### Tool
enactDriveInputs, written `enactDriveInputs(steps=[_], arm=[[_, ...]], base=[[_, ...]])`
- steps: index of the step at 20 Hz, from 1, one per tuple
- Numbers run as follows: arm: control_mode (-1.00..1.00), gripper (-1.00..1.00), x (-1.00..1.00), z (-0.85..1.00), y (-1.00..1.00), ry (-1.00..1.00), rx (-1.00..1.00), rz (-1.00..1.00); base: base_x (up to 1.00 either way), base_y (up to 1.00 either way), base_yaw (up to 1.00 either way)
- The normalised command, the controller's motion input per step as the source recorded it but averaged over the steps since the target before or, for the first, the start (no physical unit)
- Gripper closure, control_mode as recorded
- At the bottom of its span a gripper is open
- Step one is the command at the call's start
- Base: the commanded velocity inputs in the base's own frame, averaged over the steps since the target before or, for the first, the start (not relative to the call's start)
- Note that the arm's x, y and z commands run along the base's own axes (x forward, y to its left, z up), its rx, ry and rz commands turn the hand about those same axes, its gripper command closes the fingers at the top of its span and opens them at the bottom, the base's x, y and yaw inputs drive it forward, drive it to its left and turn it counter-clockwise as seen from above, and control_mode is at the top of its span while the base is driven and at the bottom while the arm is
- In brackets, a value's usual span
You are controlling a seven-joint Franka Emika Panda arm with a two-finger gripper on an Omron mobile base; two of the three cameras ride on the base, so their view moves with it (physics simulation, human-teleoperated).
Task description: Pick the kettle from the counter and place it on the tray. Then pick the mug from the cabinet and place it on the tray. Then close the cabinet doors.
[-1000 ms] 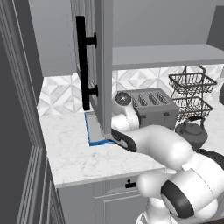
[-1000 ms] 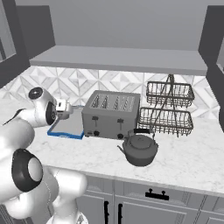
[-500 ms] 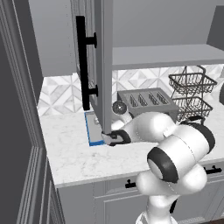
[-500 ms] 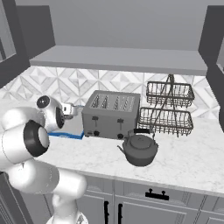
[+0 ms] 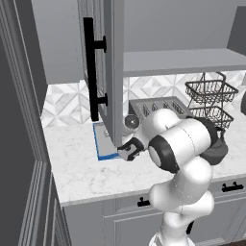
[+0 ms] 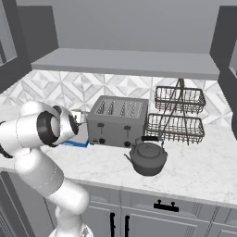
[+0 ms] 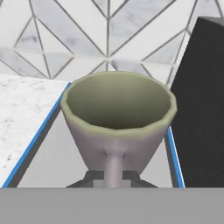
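Note:
A grey mug (image 7: pixel 118 118) with an olive inside stands upright with its handle toward me, and my gripper (image 7: pixel 113 176) is shut on that handle. Under it lies the blue-rimmed tray (image 7: pixel 31 146), and whether the mug's base touches it is hidden. The tray (image 5: pixel 100 144) sits on the white counter (image 5: pixel 72 168) below the open cabinet door (image 5: pixel 114 72). The mug (image 6: pixel 78 115) is left of the toaster, above the tray (image 6: pixel 74 143). The dark kettle (image 6: pixel 148 158) stands on the counter (image 6: pixel 203 171) in front of the toaster, apart from the tray.
A grey toaster (image 6: pixel 118 121) stands right beside the tray; it is the dark block (image 7: pixel 203 100) close to the mug. A two-tier wire basket (image 6: pixel 178 115) sits at the back right. The door's black bar handle (image 5: pixel 89 67) hangs above the tray. The cabinet shelf (image 6: pixel 125 62) spans overhead.
The mug has come slightly lower and nearer the toaster over the tray. My arm's elbow has swung up and now covers most of the kettle in the left base view.

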Motion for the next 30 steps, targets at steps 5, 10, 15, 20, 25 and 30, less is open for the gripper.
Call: enactDriveInputs(steps=[5,10,15,20,25,30], arm=[[-1.0,1.0,0.16,-0.27,0.03,0.0,0.0,0.0],[-1.0,1.0,0.17,-0.31,0.08,0.0,0.0,0.0],[-1.0,-1.0,0.12,-0.41,0.1,0.0,0.0,0.0],[-1.0,-1.0,0.01,-0.39,0.04,0.0,0.0,0.0],[-1.0,-1.0,-0.05,-0.22,0.03,0.0,0.0,-0.01],[-1.0,-1.0,-0.46,-0.05,0.04,-0.03,0.0,-0.07]], base=[[0.0,0.0,0.0],[0.0,0.0,0.0],[0.0,0.0,0.0],[0.0,0.0,0.0],[0.0,0.0,0.0],[0.0,0.0,0.0]])
